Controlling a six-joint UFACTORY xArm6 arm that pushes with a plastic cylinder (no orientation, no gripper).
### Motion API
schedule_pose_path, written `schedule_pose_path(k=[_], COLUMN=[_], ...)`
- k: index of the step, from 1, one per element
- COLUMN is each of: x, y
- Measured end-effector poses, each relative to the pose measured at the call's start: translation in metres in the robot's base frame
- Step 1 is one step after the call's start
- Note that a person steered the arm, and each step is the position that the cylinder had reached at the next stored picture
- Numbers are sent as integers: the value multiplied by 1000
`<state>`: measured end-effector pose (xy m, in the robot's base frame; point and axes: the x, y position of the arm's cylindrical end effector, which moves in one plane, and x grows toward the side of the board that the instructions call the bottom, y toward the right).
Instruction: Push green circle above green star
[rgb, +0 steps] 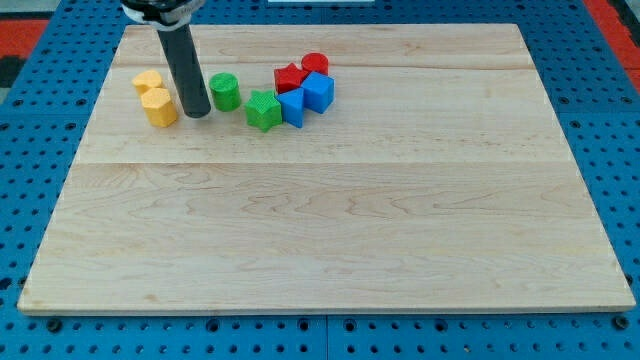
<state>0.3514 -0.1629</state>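
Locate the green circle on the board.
The green circle sits in the view's upper left, just right of my tip and left of the green star, slightly higher than it.

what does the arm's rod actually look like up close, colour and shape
A straight dark grey, nearly black cylindrical rod, smooth and unmarked, with a faint sheen down its side. My tip is blunt. At the view's top it enters a wider black-and-silver mount, mostly cropped. No cables visible.
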Motion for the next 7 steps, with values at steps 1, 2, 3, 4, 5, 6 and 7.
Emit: schedule_pose_path(k=[1, 2, 3, 4, 5, 6, 7], x=[-24, -33, -33, -34, -34, -55, -70], y=[3, 40, 50, 50, 54, 45, 38])
